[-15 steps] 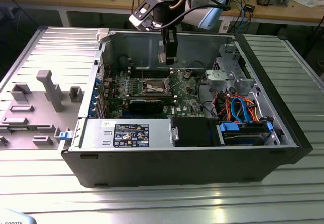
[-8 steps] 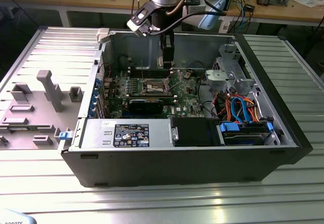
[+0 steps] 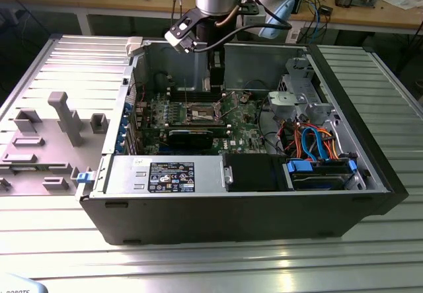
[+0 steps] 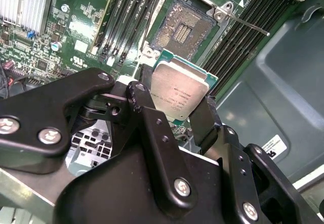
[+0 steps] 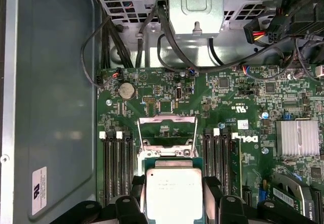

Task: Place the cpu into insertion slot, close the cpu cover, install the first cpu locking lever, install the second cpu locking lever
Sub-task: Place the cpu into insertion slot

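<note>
Claw: the gripper (image 4: pixel 174 98) is clenched on the cpu (image 4: pixel 182 90). One black finger (image 4: pixel 143 105) presses on each of two opposite edges.
Cpu: its dull silver face is turned toward both wrist cameras. It is tilted and held off the board, not seated.
Cpu against the slot: in the second wrist view it hangs just short of one edge of the insertion slot (image 4: pixel 182 29). The slot's dark centre is bare.
Same from the first wrist view: the cpu (image 5: pixel 173 191) sits between the fingers of the gripper (image 5: pixel 173 196), overlapping the slot's near edge.
Cover: the cpu cover (image 5: pixel 167 118), a thin silver frame, stands lifted at the slot's far edge from the cpu.
Rod: a thin metal rod (image 4: pixel 248 24) juts out from one corner of the slot.
Exterior: the gripper (image 3: pixel 213 86) hangs inside the computer case (image 3: pixel 231 213), just above and behind the insertion slot (image 3: pixel 203 113).
Surface: a green motherboard (image 5: pixel 152 92) surrounds the slot, and the case lies open on a ribbed metal table (image 3: pixel 198 266).
Room: workbenches (image 3: pixel 370 15) with cables stand beyond the case.
Edges: long memory slots (image 5: pixel 116 163) flank the slot on two sides, close by.
Beyond the cover: a metal drive cage (image 5: pixel 195 6) and black cables (image 5: pixel 116 37).
Open room: a bare grey case panel (image 5: pixel 50 107) lies past one bank of memory slots, and a finned heat sink (image 5: pixel 297 137) lies past the other.
</note>
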`<state>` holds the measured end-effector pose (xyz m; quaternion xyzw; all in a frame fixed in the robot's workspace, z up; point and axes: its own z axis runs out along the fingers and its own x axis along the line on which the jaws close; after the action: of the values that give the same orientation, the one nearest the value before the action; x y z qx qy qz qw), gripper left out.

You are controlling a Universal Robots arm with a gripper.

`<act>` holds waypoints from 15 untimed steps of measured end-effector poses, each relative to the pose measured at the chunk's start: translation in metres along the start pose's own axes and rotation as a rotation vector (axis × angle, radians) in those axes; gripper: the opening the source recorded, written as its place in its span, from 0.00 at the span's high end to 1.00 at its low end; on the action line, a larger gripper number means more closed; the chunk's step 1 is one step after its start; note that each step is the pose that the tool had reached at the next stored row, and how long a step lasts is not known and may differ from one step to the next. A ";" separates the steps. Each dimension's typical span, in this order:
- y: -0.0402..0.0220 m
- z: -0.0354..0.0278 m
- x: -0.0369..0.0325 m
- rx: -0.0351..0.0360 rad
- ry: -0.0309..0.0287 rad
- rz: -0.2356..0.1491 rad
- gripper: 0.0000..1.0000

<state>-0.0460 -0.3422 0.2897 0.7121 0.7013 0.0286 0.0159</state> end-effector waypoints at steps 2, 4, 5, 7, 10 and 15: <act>0.0000 0.0001 0.0000 -0.0001 0.0001 0.000 0.46; 0.0000 0.0002 0.0000 -0.0001 0.0001 0.000 0.46; 0.0000 0.0002 0.0000 -0.0001 0.0001 0.000 0.46; 0.0000 0.0002 0.0000 -0.0001 0.0002 0.000 0.46; 0.0000 0.0002 0.0000 -0.0001 0.0002 0.000 0.46; -0.0005 0.0035 0.0002 -0.0001 0.0003 0.000 0.46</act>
<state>-0.0462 -0.3420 0.2862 0.7121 0.7013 0.0287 0.0158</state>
